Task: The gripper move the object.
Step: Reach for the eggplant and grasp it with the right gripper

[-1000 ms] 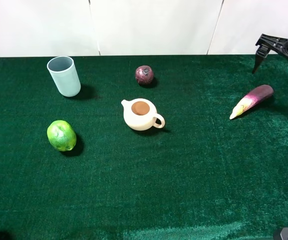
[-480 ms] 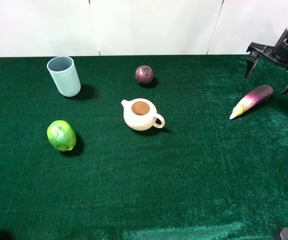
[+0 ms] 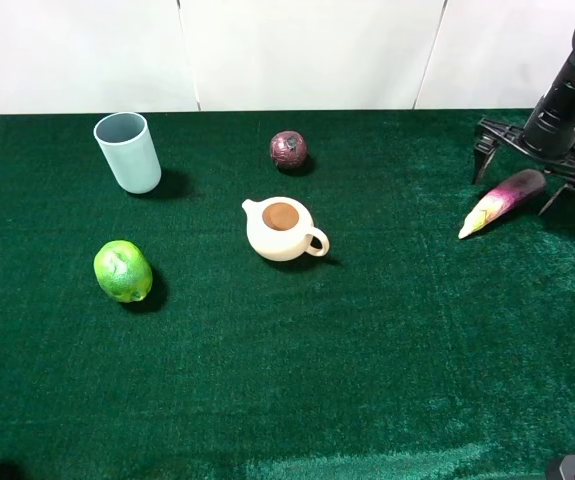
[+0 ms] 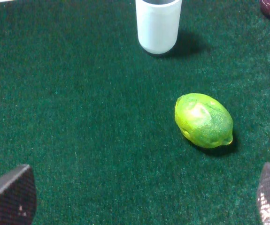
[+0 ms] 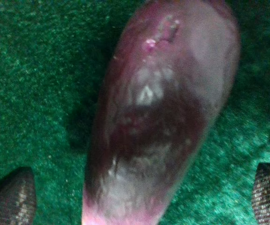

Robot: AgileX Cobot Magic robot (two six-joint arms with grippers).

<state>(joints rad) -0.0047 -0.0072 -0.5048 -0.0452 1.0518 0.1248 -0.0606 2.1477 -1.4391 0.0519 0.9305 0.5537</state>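
The toy eggplant (image 3: 501, 202) lies on the green cloth at the right, its purple thick end toward the back right and its pale tip toward the front left. My right gripper (image 3: 516, 170) is open and stands low over the thick end, one prong on each side, not closed on it. In the right wrist view the eggplant (image 5: 163, 117) fills the frame between the two fingertips (image 5: 10, 197). My left gripper (image 4: 139, 199) is open and empty above the cloth near a green lime (image 4: 203, 120); in the high view it is out of sight.
A cream teapot (image 3: 282, 229) stands in the middle, a small dark-purple ball (image 3: 288, 149) behind it. A pale blue cup (image 3: 128, 151) is at the back left, the lime (image 3: 122, 270) in front of it. The cloth's right edge is out of view, past the eggplant.
My right gripper has come down and to the left from the back right corner, and now straddles the eggplant's thick end. The eggplant and the other things have not moved.
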